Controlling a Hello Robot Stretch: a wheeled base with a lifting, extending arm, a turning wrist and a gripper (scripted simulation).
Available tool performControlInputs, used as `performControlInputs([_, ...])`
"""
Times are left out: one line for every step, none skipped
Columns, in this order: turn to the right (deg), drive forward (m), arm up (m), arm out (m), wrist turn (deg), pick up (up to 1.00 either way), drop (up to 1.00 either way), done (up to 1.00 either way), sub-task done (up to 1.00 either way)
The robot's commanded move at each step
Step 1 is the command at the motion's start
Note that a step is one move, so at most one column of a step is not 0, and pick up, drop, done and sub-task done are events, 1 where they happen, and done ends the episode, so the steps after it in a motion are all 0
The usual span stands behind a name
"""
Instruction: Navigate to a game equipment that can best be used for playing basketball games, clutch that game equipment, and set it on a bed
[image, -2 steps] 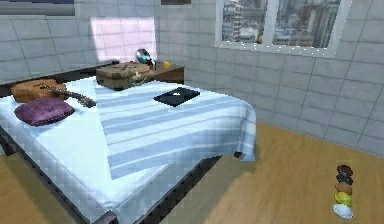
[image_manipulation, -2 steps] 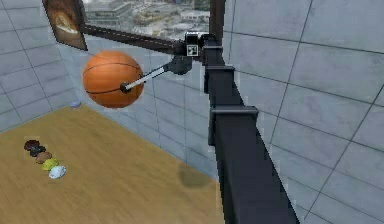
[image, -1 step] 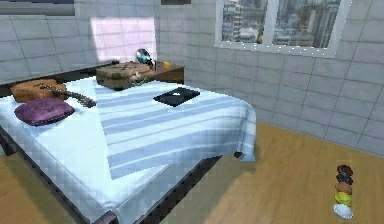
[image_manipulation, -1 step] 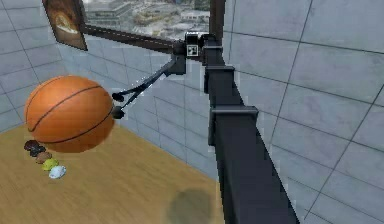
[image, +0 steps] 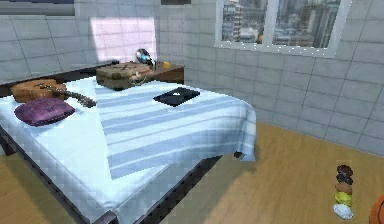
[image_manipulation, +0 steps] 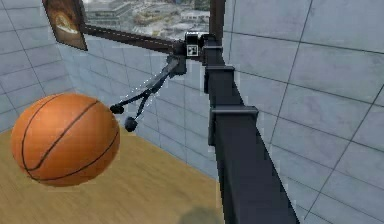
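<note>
basketball (image_manipulation: 65, 138): orange with black seams, large at the arm side view's left. It hangs at the finger end of the gripper, clear of the wood floor (image_manipulation: 150, 190) behind it.
gripper (image_manipulation: 124, 114): dark body left of the white marker square (image_manipulation: 192, 45). Two thin fingers (image_manipulation: 131, 122) slant down-left to the ball's upper right edge. It has hold of the basketball. How wide it stands: cannot tell (the fingers look the same either way).
arm (image_manipulation: 235, 140): dark square bar, rising from the bottom edge right of the middle toward the window wall.
arm side backdrop: grey tiled wall (image_manipulation: 320, 90), window (image_manipulation: 150, 15) with a city view along the top, framed picture (image_manipulation: 68, 22) in the top left corner.
bed (image: 60, 150): takes the forward view's left and middle. Pale blue cover, dark frame, standing on wood floor.
on the bed: striped blanket (image: 170, 125) across the right half, guitar (image: 50, 92) at the left, purple cushion (image: 45, 112) just in front of it, dark flat slab (image: 176, 96) toward the far edge, brown bag (image: 125, 73) at the head end.
bed head: small nightstand (image: 172, 72) against the wall, with a round thing (image: 144, 57) by it, too small to name.
forward view's right: large city window (image: 280, 22) in the tiled wall. A low stack of small blobs (image: 344, 190) (dark, orange, white, yellow-green) sits on the floor in the lower corner, well apart from the bed.
</note>
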Motion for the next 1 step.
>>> performControlInputs([0.0,0.0,0.0,-0.48,0.0,0.0,0.0,0.0,0.0])
